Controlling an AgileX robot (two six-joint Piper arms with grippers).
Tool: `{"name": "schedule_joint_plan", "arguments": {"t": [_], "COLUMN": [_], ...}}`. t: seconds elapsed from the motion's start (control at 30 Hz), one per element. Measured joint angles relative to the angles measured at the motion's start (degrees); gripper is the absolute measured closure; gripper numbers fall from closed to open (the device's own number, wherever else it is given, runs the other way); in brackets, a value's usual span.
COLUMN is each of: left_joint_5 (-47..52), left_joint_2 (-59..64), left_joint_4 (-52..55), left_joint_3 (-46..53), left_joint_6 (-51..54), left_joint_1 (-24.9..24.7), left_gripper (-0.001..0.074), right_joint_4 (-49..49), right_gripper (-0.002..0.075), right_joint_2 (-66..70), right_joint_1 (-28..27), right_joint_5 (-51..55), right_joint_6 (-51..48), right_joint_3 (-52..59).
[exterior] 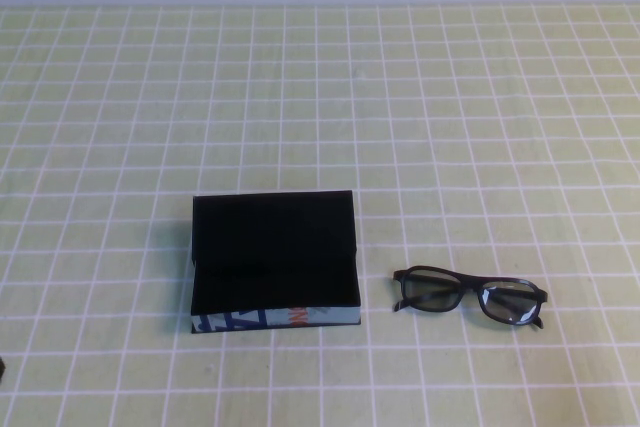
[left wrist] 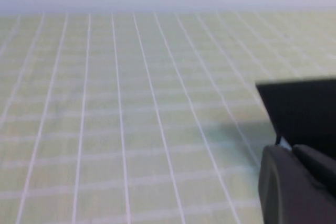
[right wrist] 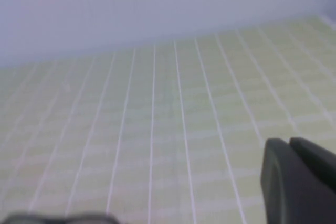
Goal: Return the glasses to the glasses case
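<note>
Right of the open glasses case (exterior: 275, 259), the glasses (exterior: 469, 295) lay ungrasped; right gripper (right wrist: 299, 179), fingers pressed together, needed opening first; left gripper (left wrist: 296, 184) fingers indeterminate.

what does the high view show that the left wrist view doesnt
Of the two, only the high view shows the glasses, lying on the table right of the glasses case, and the case's pale blue printed edge. Neither gripper appears there.

Only the left wrist view shows the left gripper, raised beside the case, fingers seemingly together.

Both show the black case and the green checked tablecloth. The right gripper, shut, appears only in the right wrist view.
</note>
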Motion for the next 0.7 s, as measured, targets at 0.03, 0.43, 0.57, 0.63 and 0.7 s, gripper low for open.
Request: {"name": "schedule_joint_plan", "arguments": {"t": [0.03,0.43,0.57,0.63,0.7], "left_joint_5": [-3.12,-46.14,-50.50,-54.30,-58.20], "left_joint_2": [0.00,-0.11,-0.19,-0.19,-0.19], "left_joint_4": [0.00,-0.20,-0.33,-0.33,-0.33], "left_joint_3": [0.00,0.00,0.00,0.00,0.00], "left_joint_6": [-0.08,-0.08,-0.08,-1.09,-2.81], "left_joint_1": [0.00,0.00,0.00,0.00,0.00], "left_gripper": [0.0738,0.0738,0.0738,0.0738,0.0738], "right_joint_4": [0.00,0.51,0.61,0.61,0.61], "right_gripper": [0.0743,0.0743,0.0743,0.0743,0.0743], "right_joint_2": [0.00,-0.09,-0.09,-0.09,-0.09], "right_joint_1": [0.00,0.00,0.00,0.00,0.00], "right_joint_5": [-3.77,-50.66,-57.15,-61.71,-65.77], "right_joint_6": [0.00,0.00,0.61,2.78,5.58], "right_joint_3": [0.00,0.00,0.00,0.00,0.00]}}
